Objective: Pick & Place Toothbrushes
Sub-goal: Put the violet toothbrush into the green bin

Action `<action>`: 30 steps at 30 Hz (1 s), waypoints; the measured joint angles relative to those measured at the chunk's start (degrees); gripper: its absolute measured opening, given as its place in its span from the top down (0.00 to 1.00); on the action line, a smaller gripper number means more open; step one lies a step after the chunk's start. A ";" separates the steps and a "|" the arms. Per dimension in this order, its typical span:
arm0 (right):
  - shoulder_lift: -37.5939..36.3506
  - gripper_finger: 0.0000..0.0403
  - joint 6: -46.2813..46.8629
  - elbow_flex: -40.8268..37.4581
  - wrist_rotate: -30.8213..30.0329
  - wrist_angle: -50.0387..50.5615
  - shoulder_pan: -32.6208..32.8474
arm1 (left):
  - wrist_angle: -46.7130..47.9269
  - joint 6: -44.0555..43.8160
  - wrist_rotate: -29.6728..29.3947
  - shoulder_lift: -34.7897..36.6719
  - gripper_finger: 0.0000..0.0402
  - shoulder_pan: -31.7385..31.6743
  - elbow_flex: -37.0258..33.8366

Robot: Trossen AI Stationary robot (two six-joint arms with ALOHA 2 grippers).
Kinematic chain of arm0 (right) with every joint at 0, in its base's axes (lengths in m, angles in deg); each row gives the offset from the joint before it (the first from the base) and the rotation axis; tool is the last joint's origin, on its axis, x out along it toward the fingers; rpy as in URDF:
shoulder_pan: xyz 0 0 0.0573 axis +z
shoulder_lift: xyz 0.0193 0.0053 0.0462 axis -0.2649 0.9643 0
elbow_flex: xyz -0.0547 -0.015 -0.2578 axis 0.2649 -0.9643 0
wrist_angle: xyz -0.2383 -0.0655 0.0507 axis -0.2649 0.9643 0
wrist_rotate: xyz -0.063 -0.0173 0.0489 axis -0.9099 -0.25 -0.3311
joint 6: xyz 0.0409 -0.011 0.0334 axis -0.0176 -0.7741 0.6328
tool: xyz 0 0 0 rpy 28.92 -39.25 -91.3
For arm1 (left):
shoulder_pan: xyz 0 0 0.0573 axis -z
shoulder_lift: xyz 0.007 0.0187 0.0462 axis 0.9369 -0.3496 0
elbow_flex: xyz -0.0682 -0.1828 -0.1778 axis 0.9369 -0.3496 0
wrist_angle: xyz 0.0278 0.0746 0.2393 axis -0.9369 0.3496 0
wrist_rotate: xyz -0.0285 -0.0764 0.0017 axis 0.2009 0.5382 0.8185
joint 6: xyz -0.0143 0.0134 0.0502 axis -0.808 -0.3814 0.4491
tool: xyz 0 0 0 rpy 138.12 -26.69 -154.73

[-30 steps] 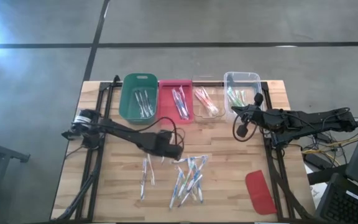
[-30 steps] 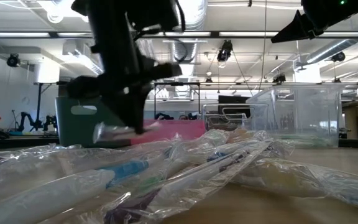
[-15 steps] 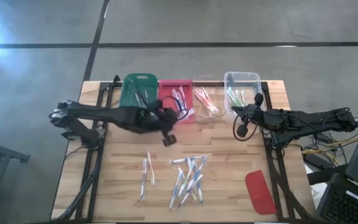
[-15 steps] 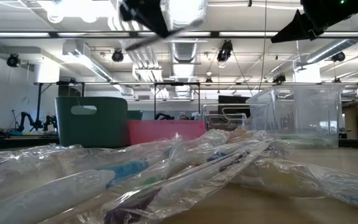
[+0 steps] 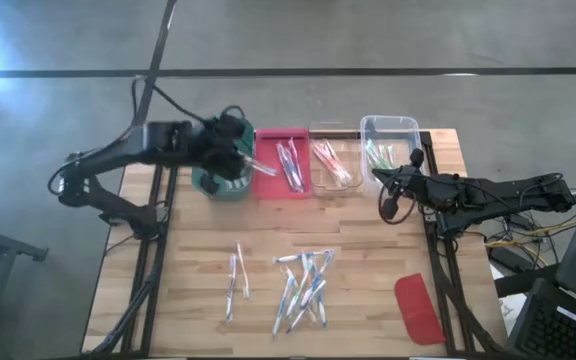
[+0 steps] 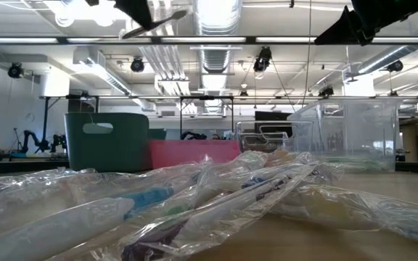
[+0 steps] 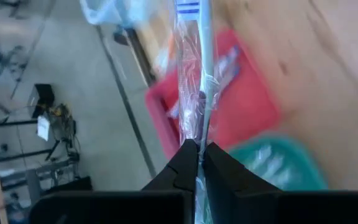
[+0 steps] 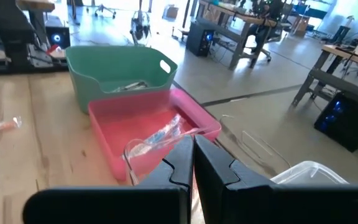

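- High view: the left arm reaches across, its left gripper (image 5: pixel 236 158) over the green bin (image 5: pixel 208 180), clamped on a wrapped toothbrush (image 5: pixel 261 167) jutting toward the pink bin (image 5: pixel 273 188). The right gripper (image 5: pixel 392 207), fingers shut and empty, hangs near the clear bin (image 5: pixel 389 124). Loose toothbrushes (image 5: pixel 303 285) lie well apart from the green bin.
- Low view: the held toothbrush is high above the green bin.
- Left wrist view: fingers (image 7: pixel 182 165) pinch its wrapper.

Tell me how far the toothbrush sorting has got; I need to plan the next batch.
Done: all four bins along the table's far edge already hold toothbrushes. In hand: the left gripper, jaws shut on a wrapped toothbrush, is above the green bin. Left: a scattered pile on the table. The right gripper waits.
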 joint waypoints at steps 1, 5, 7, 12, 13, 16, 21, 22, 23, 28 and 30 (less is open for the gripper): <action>0.00 0.98 0.00 0.00 0.00 -0.51 0.00 | 1.23 3.30 1.43 0.60 0.96 -2.14 0.01; 0.09 0.98 -0.09 0.00 -0.02 -3.86 0.00 | 3.27 15.99 8.42 1.68 0.96 -10.78 0.03; 0.09 0.98 -0.20 0.00 -0.04 -5.76 0.00 | 3.73 20.86 10.71 1.41 0.96 -14.89 0.03; 0.10 0.98 -0.05 0.00 -0.09 -8.74 0.00 | 7.20 30.34 11.87 -1.14 0.96 -24.04 0.03; 0.11 0.98 0.01 0.00 -0.09 -8.73 0.00 | 8.04 31.83 11.83 -1.81 0.96 -25.57 0.03; 0.44 0.98 1.10 0.00 -0.12 -8.85 -0.01 | 6.61 34.48 12.30 -3.06 0.96 -27.94 -1.14; 1.55 0.98 -0.54 0.00 -0.23 -10.30 -0.17 | 6.56 36.69 11.18 -3.94 0.96 -29.09 -1.43; 1.80 0.98 -1.03 0.00 -0.22 -10.31 -0.17 | 7.03 38.93 9.63 -4.32 0.96 -29.09 -1.43; 2.10 0.98 -1.45 0.00 -0.20 -10.30 -0.16 | 7.76 41.57 7.30 -4.88 0.96 -29.03 -1.45; 3.37 0.98 -2.30 0.00 -0.20 -10.29 -0.15 | 8.18 43.53 4.49 -8.07 0.96 -29.19 -1.50; 3.76 0.98 -2.80 0.00 -0.16 -10.06 -0.15 | 8.16 43.89 4.28 -9.84 0.96 -29.24 -1.50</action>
